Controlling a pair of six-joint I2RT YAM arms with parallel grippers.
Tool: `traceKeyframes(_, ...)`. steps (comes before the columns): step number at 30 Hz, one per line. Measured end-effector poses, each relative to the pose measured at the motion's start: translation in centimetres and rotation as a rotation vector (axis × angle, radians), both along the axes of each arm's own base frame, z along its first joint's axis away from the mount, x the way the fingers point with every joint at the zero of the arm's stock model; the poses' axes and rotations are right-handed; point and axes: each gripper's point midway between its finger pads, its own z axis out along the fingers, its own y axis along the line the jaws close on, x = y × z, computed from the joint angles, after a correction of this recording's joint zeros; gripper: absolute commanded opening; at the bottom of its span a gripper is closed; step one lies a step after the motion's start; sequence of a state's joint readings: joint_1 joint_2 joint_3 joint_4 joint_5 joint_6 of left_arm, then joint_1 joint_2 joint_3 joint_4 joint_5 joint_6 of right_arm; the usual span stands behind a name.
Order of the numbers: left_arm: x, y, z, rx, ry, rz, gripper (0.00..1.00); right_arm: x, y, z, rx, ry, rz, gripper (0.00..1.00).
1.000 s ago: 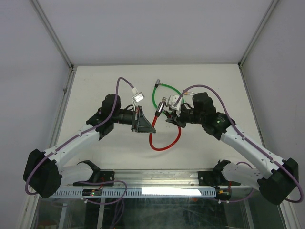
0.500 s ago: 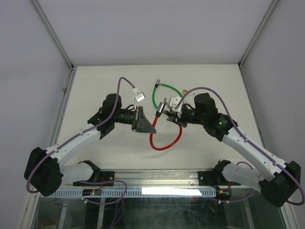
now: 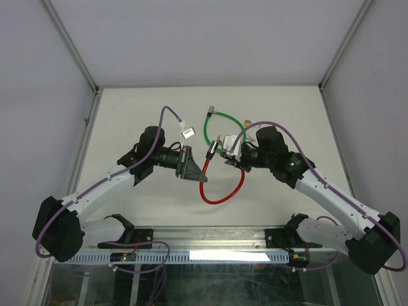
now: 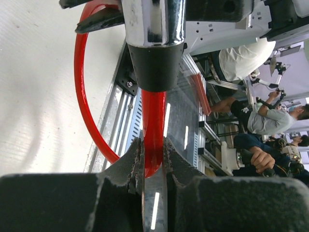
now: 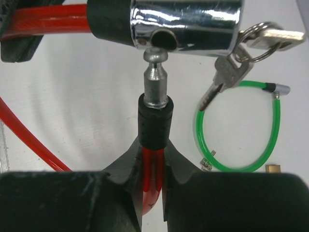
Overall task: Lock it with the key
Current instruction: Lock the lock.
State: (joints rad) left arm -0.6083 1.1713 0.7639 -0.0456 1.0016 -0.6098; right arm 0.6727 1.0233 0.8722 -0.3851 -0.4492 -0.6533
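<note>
Now the right gripper (image 5: 152,162), closed on the red cable (image 5: 48,21) below its pin (image 5: 156,77), holds the pin upright at mid-frame, tip just under the hole of the chrome lock body (image 5: 186,21) above. The left gripper (image 4: 154,157) clamps the cable's other end, with the key (image 5: 227,72) hanging at the right.

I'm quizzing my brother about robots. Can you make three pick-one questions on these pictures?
1. Where is the green cable? A) on the table B) in the air C) in a box
2. What do the left gripper and right gripper pinch? A) blue cable B) red cable C) yellow cable
3. Is the metal pin in the lock body? A) fully B) only tip at the hole C) far away
A: it lies flat there. B: red shows in both grips. B: its neck is outside.
</note>
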Motion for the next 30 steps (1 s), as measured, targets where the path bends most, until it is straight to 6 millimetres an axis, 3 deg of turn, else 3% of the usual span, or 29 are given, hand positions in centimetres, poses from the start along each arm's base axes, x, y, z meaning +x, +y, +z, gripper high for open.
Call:
traceKeyframes(6, -0.1, 0.1, -0.2, 0.013, 0.013, 0.0, 0.0, -0.4, 0.1, -1.8, -0.052, 0.052, 0.01, 0.0)
traceKeyframes(30, 0.7, 0.5, -0.8, 0.109, -0.03, 0.046, 0.0, 0.3, 0.1, -1.6, -0.068, 0.046, -0.018, 0.0)
